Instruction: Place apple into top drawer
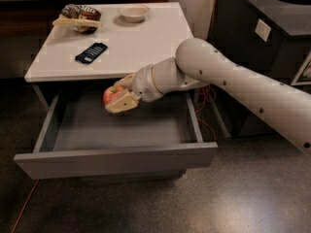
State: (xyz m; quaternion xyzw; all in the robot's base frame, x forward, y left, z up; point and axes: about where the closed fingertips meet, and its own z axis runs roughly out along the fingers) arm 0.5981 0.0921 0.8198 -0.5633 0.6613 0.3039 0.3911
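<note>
Camera view: gripper point(120, 100) was clamped on the apple point(112, 93), just under the bench's point(146, 42) front edge, over the open top drawer point(116, 161). Apple looked firm, light, smooth-skinned and bruisable; grip across its widest part.

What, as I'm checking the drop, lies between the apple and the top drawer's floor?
Nothing, per the camera view: the gripper holds the apple above bare floor in the top drawer.

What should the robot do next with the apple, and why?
Probably lower it a little. The hand grips the apple over the open top drawer, apparently not yet touching its grey floor, so letting go here might make it drop and roll.
</note>
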